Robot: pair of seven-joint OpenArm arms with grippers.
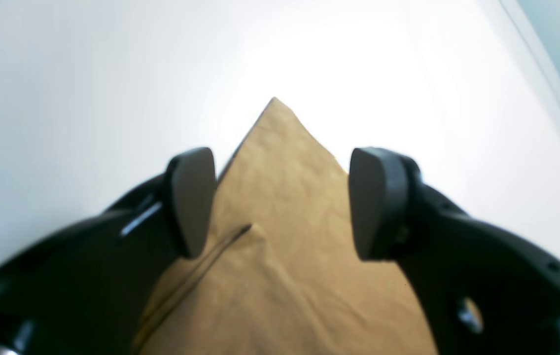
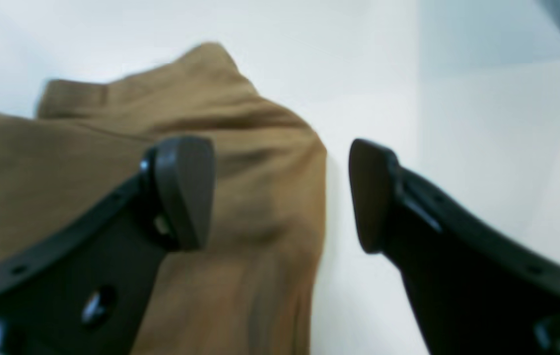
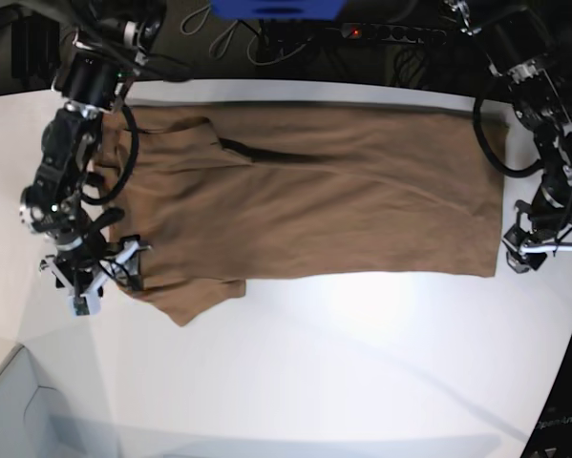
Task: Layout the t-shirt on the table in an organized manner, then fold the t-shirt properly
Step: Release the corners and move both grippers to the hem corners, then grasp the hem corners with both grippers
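The tan-brown t-shirt [image 3: 314, 205] lies spread flat across the white table [image 3: 362, 363], with a sleeve [image 3: 195, 296] pointing toward the near side at the left. My left gripper [image 1: 282, 202] hangs open just above a pointed hem corner of the t-shirt [image 1: 285, 276]; in the base view this left gripper [image 3: 526, 256] sits at the shirt's right edge. My right gripper [image 2: 280, 192] is open too, over the edge of the t-shirt [image 2: 260, 197], holding nothing. In the base view the right gripper [image 3: 99, 277] stands at the shirt's left end beside the sleeve.
A pale grey box corner [image 3: 18, 410] sits at the near left. Cables and a power strip [image 3: 391, 33] run behind the table's far edge. The table's curved edge [image 3: 564, 382] passes close to my left arm.
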